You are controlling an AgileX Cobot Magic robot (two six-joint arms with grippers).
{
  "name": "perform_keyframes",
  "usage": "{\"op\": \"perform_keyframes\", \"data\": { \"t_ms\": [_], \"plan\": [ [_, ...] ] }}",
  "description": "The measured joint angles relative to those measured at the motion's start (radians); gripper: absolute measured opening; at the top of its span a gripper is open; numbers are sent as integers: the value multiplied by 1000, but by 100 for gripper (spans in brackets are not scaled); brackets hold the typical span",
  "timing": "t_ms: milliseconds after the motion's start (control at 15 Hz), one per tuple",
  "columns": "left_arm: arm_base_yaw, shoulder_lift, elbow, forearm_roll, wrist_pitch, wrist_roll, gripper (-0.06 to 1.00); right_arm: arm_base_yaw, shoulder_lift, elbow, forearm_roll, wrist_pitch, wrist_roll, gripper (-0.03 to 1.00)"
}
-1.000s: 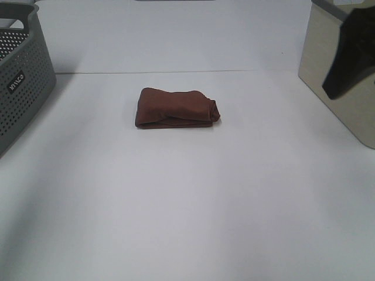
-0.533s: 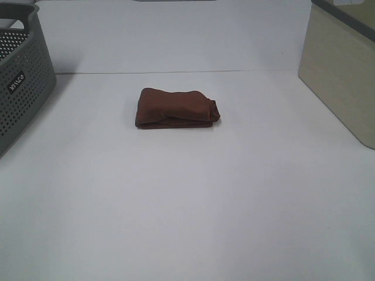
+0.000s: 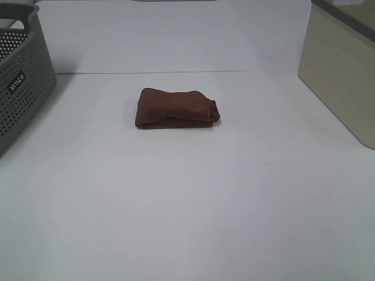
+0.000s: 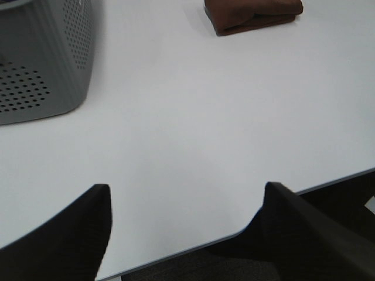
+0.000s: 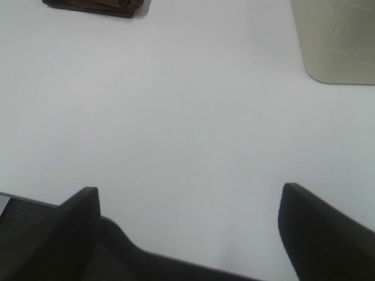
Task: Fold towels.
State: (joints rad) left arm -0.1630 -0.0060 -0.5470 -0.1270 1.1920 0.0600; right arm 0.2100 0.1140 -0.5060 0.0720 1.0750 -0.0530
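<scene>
The towel (image 3: 176, 108) is dark reddish-brown and lies folded into a small thick rectangle on the white table, a little behind the middle. Its right end is bunched. No white tag shows. It also shows at the edge of the left wrist view (image 4: 252, 14) and the right wrist view (image 5: 96, 6). Neither gripper appears in the exterior high view. My left gripper (image 4: 187, 202) is open and empty above the table's near edge, far from the towel. My right gripper (image 5: 187, 202) is open and empty, also by the near edge.
A grey perforated basket (image 3: 20, 82) stands at the left edge and shows in the left wrist view (image 4: 41, 58). A beige bin (image 3: 343, 70) stands at the right and shows in the right wrist view (image 5: 337, 41). The white table (image 3: 187, 205) spreads in front of the towel.
A dark arm part in front of the beige bin one second ago has left the exterior high view. The towel has not moved.
</scene>
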Motion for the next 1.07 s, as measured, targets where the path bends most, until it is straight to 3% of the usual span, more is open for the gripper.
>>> {"op": "perform_keyframes", "data": {
  "t_ms": [400,1067],
  "plan": [
    [0,0,45,-42,-126,72,69,0,-6,1,-36,-1,4,78],
    [12,0,47,-42,-135,72,69,0,-6,1,-38,-1,7,78]
  ]
}}
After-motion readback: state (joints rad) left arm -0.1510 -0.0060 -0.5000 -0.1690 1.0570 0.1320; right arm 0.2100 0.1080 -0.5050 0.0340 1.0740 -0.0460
